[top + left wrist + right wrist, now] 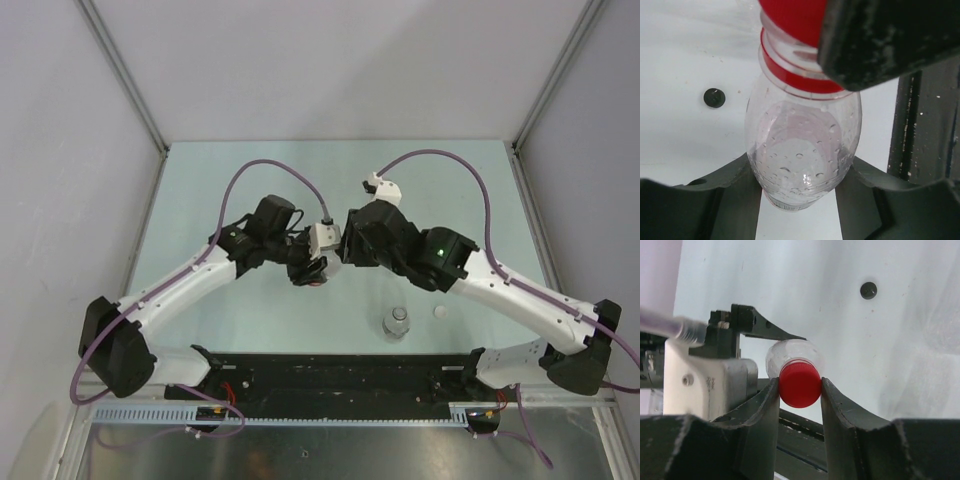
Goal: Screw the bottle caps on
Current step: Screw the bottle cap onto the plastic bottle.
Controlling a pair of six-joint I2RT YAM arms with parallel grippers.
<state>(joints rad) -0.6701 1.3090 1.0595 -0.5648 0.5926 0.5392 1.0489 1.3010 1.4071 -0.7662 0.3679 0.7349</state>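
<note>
Grips the bottle [802, 145] in the left pincer [800, 172] over the table [470, 180], neck toward 12 o'clock in the left wrist view. Pinches the red cap [799, 384] in the right pincer [800, 382], end-on over that neck, axes seemingly in line; likely needs only twisting.

A: Where's the first bottle [802, 150]?
B: Over the counter's [450, 180] centre, between the left fingers [715, 200]; its cap [799, 384] sits between the right fingers [760, 415].
A: Others?
B: A second bottle [397, 322] stands by the near edge, with a loose cap [440, 313] just right of it.
</note>
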